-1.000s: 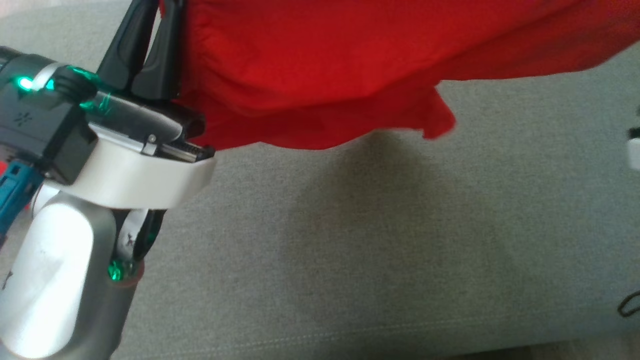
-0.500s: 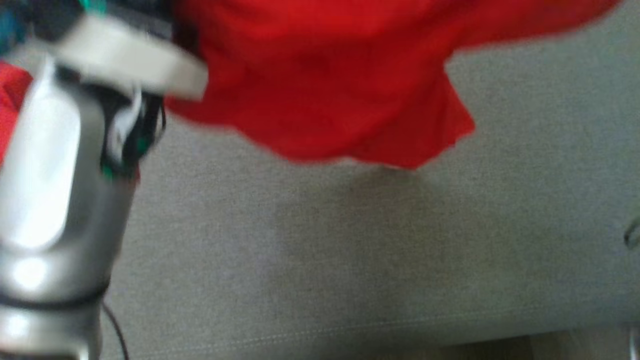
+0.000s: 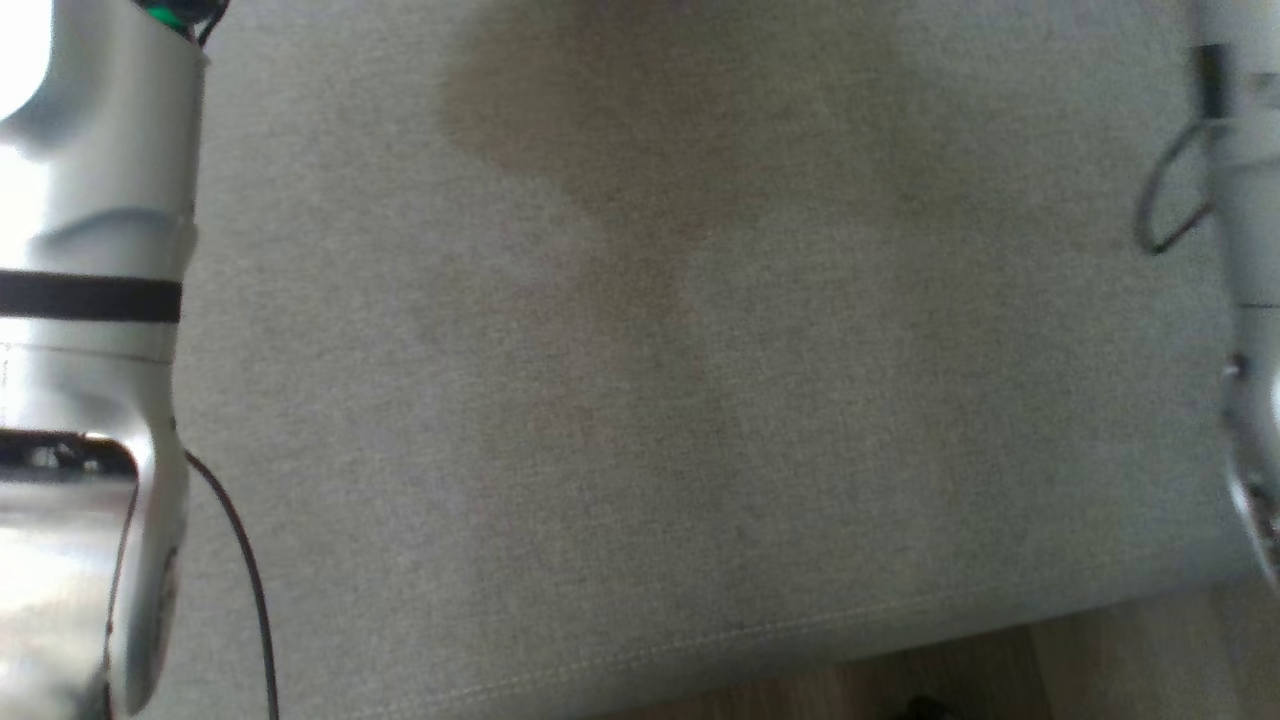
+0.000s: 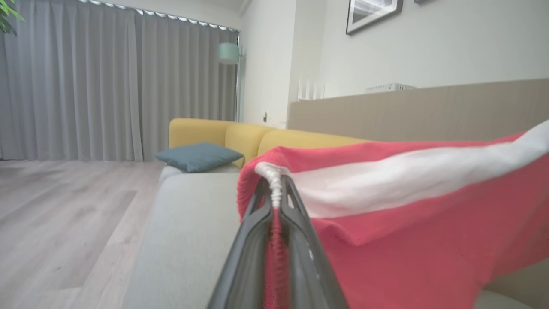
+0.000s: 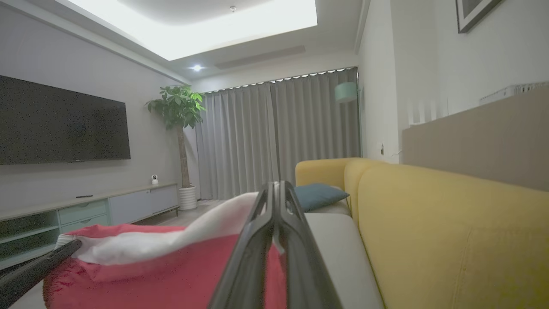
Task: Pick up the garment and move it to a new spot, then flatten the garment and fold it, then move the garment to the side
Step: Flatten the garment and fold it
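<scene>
The left claw [image 4: 274, 182] is pinching shut on the white band of the garment [image 4: 407, 249], and the right claw [image 5: 276, 189] is clamping that same band farther along. The garment, red with one broad white stripe, is hanging stretched between them in the air over the grey sofa seat [image 4: 188, 223], beside the yellow backrest [image 5: 450, 223].
</scene>
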Controlling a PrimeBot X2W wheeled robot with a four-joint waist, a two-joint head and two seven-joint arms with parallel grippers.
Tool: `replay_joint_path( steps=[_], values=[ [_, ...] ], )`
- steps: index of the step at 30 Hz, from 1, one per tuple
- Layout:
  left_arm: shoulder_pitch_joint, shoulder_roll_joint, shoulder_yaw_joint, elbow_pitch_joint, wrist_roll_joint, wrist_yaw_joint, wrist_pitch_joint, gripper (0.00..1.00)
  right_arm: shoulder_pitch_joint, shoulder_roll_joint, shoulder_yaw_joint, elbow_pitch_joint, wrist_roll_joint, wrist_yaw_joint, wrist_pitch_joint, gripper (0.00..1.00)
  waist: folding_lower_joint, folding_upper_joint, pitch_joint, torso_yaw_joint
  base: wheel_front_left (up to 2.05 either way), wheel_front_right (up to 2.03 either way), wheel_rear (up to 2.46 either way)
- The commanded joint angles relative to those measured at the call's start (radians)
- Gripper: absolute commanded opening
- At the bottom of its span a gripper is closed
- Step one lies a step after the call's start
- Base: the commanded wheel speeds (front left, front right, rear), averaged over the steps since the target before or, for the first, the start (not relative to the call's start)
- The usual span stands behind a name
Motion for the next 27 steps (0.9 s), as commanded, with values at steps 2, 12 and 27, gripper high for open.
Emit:
replay_joint_path(
  steps=[2,12,27],
  values=[
    [-0.025,0.017,0.028,0.063,0.004,-0.012,-0.008,0.0,-0.02,0.057,0.061,0.089,0.04,0.004,-0.042,0.0,-0.0001,0.0,0.029,-0.015,0.0,0.0,0.0],
    [0.102,-0.051,0.074,0.309,-0.015,0.004,-0.009,0.0,0.081,0.119,0.249,0.371,0.173,0.004,-0.116,0.0,-0.0001,0.0,0.099,-0.011,0.0,0.0,0.0],
    [0.629,-0.092,0.109,-0.182,0.076,-0.018,-0.009,0.0,0.593,-0.034,0.164,0.017,0.17,0.004,-0.147,0.0,-0.0001,0.0,0.002,0.038,0.0,0.0,0.0]
  ],
)
